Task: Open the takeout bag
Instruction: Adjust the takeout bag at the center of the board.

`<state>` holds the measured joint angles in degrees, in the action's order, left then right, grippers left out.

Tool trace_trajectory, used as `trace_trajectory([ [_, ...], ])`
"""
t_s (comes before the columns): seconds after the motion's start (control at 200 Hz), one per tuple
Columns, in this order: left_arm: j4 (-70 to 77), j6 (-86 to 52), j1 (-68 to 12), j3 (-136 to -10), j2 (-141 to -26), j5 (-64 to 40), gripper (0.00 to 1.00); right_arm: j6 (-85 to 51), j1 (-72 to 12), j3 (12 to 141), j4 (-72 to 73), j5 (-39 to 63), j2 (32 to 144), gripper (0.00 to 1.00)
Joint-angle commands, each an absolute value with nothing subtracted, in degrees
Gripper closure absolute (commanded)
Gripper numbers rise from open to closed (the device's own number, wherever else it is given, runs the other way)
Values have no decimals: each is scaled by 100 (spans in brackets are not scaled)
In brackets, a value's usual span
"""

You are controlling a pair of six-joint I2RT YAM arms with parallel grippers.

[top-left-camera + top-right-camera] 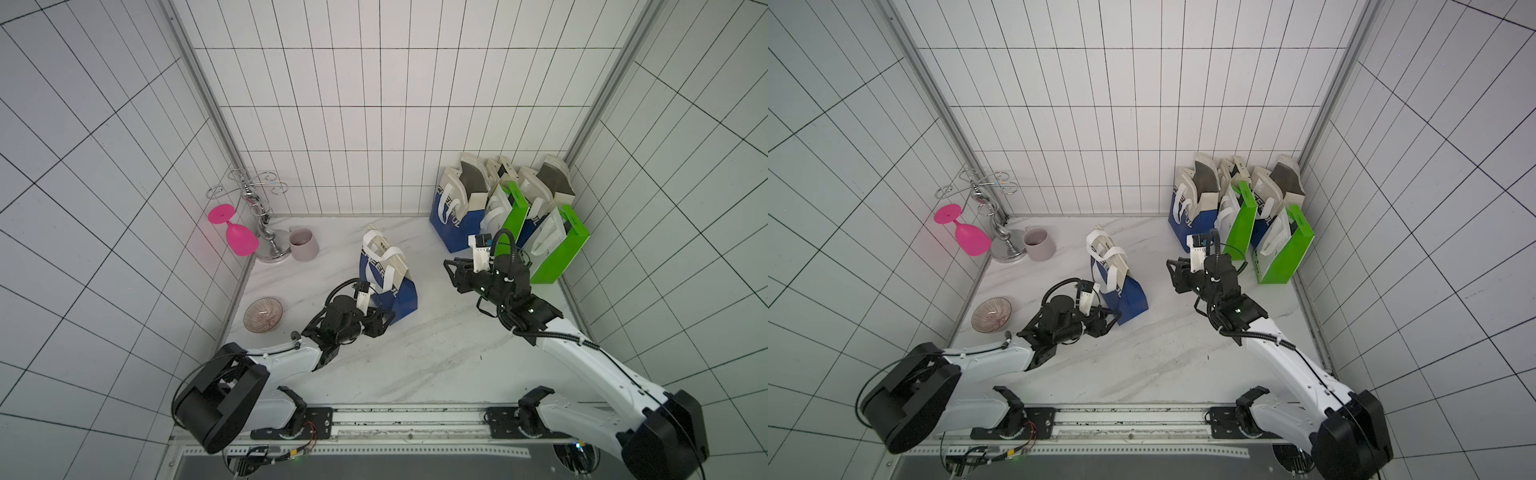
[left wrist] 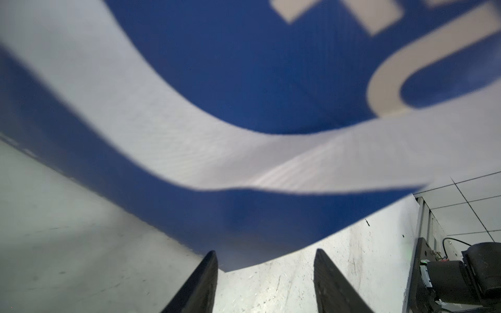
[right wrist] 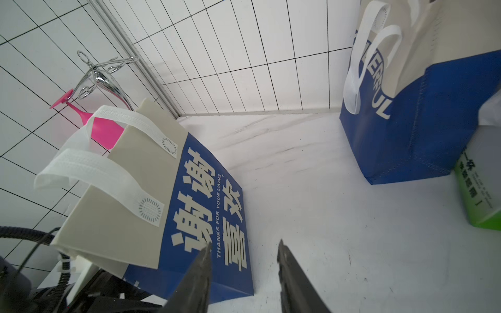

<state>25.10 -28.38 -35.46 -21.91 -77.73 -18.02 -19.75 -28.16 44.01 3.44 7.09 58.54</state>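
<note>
Left gripper (image 2: 266, 252) sits with jaws apart and empty, just at the bottom corner of the blue takeout bag (image 1: 395, 291), which stands leaning mid-table, handles (image 1: 380, 249) on top. Right gripper (image 3: 244, 242), also parted and empty, points at it from the right, a bit apart

White marble-veined tabletop (image 1: 436, 353), walled in by tile on three sides. Near the middle stands the blue-and-beige takeout bag (image 1: 405, 297), base on the surface, white handles up. Over in the back left corner, the round foot of a chrome rack (image 1: 272, 251) sits on the marble, with a pale mug (image 1: 302, 244) just beside it. Further forward along the left edge there's a ribbed bowl (image 1: 263, 314), on its own. Back right corner is crowded: blue bags (image 1: 457, 226) and green bags (image 1: 557, 253) packed together, touching.
</note>
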Motion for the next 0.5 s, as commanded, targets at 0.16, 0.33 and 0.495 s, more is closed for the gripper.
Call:
trace_trajectory([
  [0.16, 2914, -2760, -4393, -2967, -8641, -1547, 41, -2030, -2821, 3685, 32, 242, 4980, 59],
  [0.33, 3130, -2594, -4486, -2967, -8758, -1919, 40, -2023, -2821, 3621, -9, 249, 4948, 60],
  [0.495, 2176, -1807, -4438, -2958, -8111, -2072, 40, -2013, -2821, 3568, 0, 176, 4804, 60],
])
